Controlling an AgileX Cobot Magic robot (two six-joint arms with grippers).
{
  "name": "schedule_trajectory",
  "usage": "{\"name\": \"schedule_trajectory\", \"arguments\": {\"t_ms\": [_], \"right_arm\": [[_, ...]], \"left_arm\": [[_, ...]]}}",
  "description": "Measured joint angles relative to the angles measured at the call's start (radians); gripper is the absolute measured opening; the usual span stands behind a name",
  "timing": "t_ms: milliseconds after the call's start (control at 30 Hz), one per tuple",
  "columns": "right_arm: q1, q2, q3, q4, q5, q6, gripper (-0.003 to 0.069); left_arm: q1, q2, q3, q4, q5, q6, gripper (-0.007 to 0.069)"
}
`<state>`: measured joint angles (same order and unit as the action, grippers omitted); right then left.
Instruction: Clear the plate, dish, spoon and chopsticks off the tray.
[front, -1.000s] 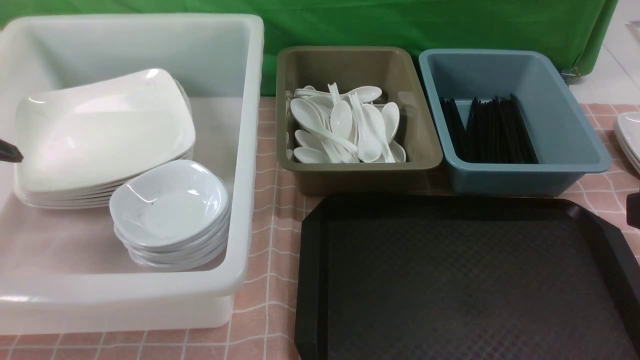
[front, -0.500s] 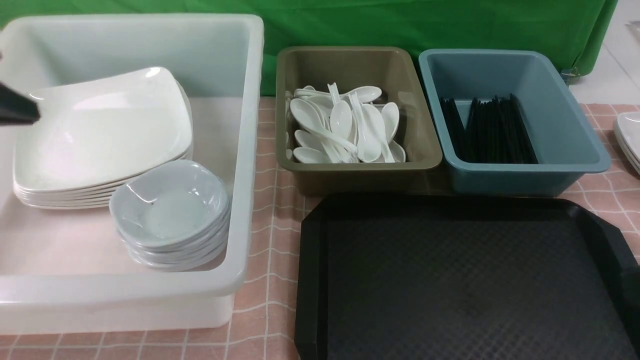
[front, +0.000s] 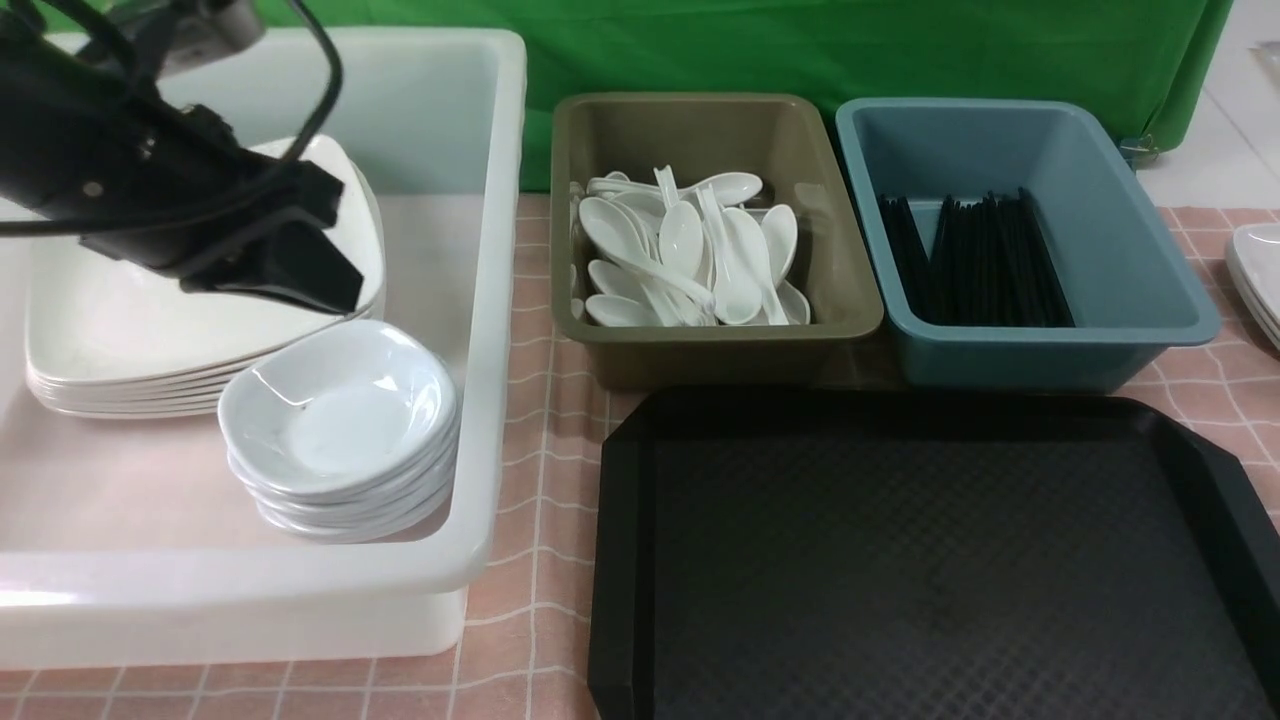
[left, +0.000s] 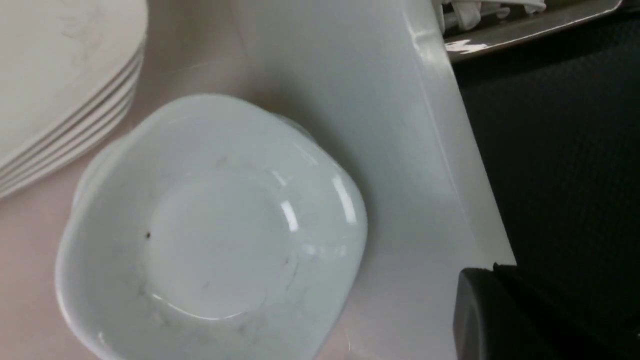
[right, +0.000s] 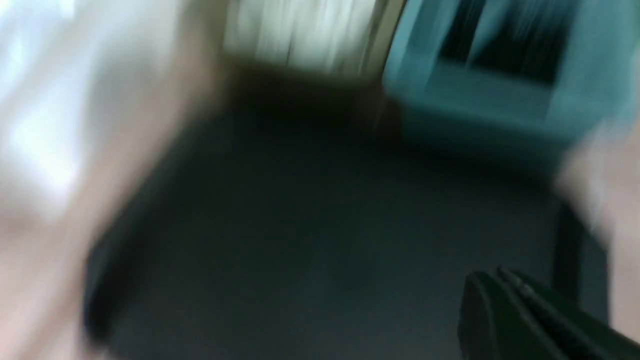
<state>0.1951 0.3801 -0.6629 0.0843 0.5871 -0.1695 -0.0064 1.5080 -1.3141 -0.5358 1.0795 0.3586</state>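
The black tray (front: 900, 560) lies at the front right with nothing on it. A stack of white square plates (front: 120, 320) and a stack of small white dishes (front: 335, 405) sit in the white tub (front: 490, 330). My left gripper (front: 335, 288) hangs shut and empty over the plates, just behind the dishes. In the left wrist view its tip (left: 495, 271) hangs beside the top dish (left: 210, 235), above the tub wall. White spoons (front: 690, 255) fill the olive bin, and black chopsticks (front: 975, 265) lie in the blue bin. The blurred right wrist view shows my right gripper (right: 495, 274) shut and empty over the tray (right: 300, 225).
The olive bin (front: 715, 340) and the blue bin (front: 1050, 350) stand side by side behind the tray. A green cloth hangs at the back. More white plates (front: 1260, 270) show at the right edge. A pink checked cloth covers the table.
My left arm has swung in from the left edge over the tub, and its gripper has shut. The tilted top plate now lies flat on its stack. The right gripper has left the front view.
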Motion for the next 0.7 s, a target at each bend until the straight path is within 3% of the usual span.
{"name": "schedule_trajectory", "arguments": {"t_ms": [67, 100, 233, 700], "right_arm": [[0.0, -0.062, 0.088, -0.003, -0.153, 0.0, 0.003], [0.0, -0.104, 0.18, -0.004, -0.309, 0.0, 0.003], [0.0, -0.138, 0.309, -0.004, -0.535, 0.0, 0.003], [0.0, -0.141, 0.354, -0.004, -0.516, 0.001, 0.0042]], "left_arm": [[-0.007, 0.0, 0.0, 0.0, -0.009, 0.0, -0.0007], [-0.007, 0.0, 0.0, 0.0, -0.018, 0.0, -0.0006], [-0.007, 0.0, 0.0, 0.001, -0.033, 0.0, -0.0004], [-0.007, 0.0, 0.0, 0.004, -0.034, -0.002, -0.0003]]}}
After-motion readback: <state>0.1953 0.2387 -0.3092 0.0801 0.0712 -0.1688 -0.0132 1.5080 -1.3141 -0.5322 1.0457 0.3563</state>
